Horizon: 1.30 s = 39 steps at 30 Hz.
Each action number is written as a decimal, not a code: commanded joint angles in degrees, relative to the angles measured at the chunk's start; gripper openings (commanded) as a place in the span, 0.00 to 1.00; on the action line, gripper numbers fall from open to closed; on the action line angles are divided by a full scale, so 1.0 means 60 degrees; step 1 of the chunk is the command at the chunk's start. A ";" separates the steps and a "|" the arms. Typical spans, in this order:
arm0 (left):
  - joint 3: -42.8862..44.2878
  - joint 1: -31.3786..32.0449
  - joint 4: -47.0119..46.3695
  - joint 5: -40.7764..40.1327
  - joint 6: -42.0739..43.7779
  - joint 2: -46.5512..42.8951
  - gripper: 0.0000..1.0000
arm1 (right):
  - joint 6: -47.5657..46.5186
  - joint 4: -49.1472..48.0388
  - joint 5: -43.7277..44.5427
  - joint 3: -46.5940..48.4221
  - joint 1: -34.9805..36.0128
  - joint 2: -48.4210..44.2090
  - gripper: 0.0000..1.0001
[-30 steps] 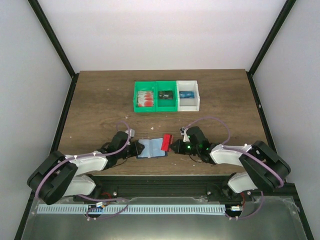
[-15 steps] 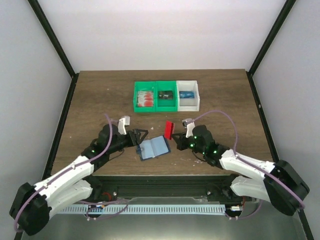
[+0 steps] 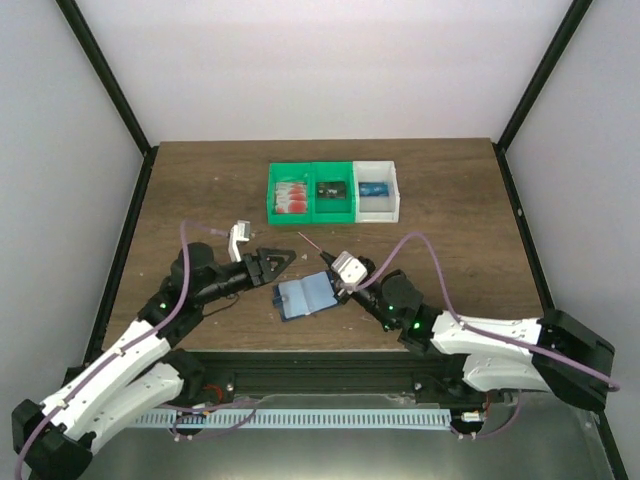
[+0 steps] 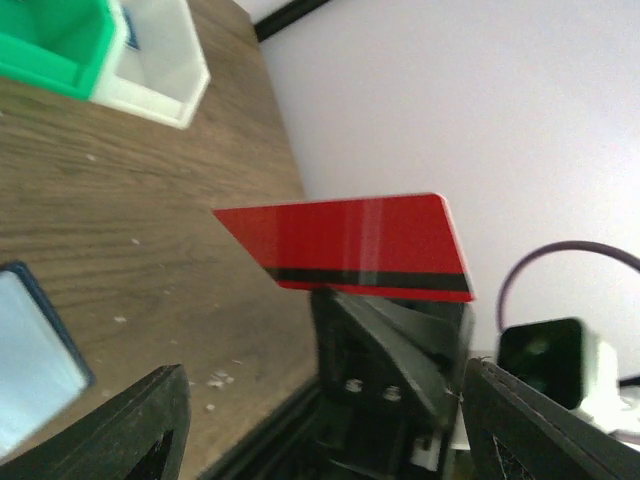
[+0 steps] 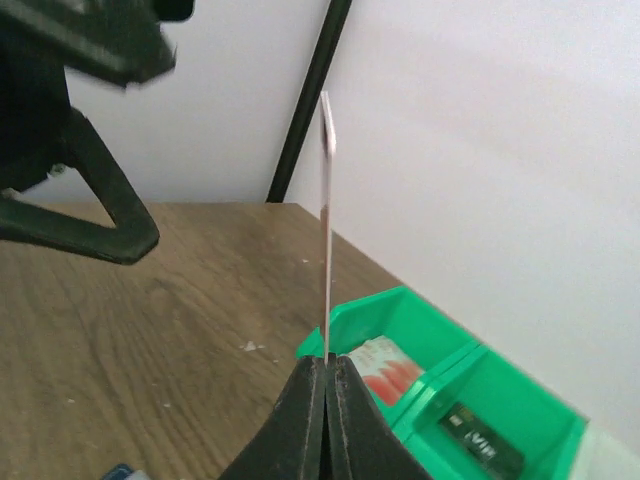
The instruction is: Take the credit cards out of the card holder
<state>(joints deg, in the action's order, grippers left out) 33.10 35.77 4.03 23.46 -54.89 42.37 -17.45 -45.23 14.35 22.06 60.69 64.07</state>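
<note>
Left arm has moved up since half a second ago, and the right arm has swung in and turned its card edge-on to the top camera. No shift in the holder (image 3: 307, 295): it lies open on the table (image 3: 200, 200), between the two grippers, neither touching it. Right gripper (image 5: 326, 385) is pinching the bottom edge of a red card (image 4: 350, 245), black stripe along its lower edge, held upright off the table. Left gripper (image 3: 273, 261) has its fingers (image 4: 120, 425) spread wide, nothing between them, facing the card from near. Far side: green bin (image 3: 300, 218) with red-and-white cards (image 3: 291, 196) in its left compartment and a dark card (image 3: 332, 189) in the right one. White bin (image 3: 378, 212) touches it and holds a blue card (image 3: 373, 188).
</note>
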 commanded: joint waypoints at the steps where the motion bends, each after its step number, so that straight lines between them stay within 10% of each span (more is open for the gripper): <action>1: -0.0354 -0.0058 -0.0925 0.1364 -0.1621 -0.0657 0.76 | -0.2906 -0.1713 0.0938 -0.0066 0.0470 0.0412 0.01; 20: -0.2120 -0.0048 -0.3372 0.1760 -0.4154 -0.1240 0.73 | -0.6728 -0.2771 0.2080 0.0138 0.1942 0.1799 0.00; 29: -0.2077 -0.0053 -0.2348 0.1245 -0.3774 -0.1361 0.35 | -0.7529 -0.3730 0.2558 -0.0166 0.2300 0.2078 0.00; 33: -0.2050 -0.0057 -0.2340 0.1206 -0.3595 -0.1229 0.00 | -0.7549 -0.3706 0.2485 -0.0269 0.2364 0.2082 0.00; 39: -0.2047 -0.0048 -0.2661 0.1444 -0.2607 -0.0774 0.00 | -0.6894 -0.3598 0.2242 -0.0551 0.2402 0.1781 0.13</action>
<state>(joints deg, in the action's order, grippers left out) 20.73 35.62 -10.63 32.16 -75.55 36.42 -61.89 -64.69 29.65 19.79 73.95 76.34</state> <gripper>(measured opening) 0.024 0.040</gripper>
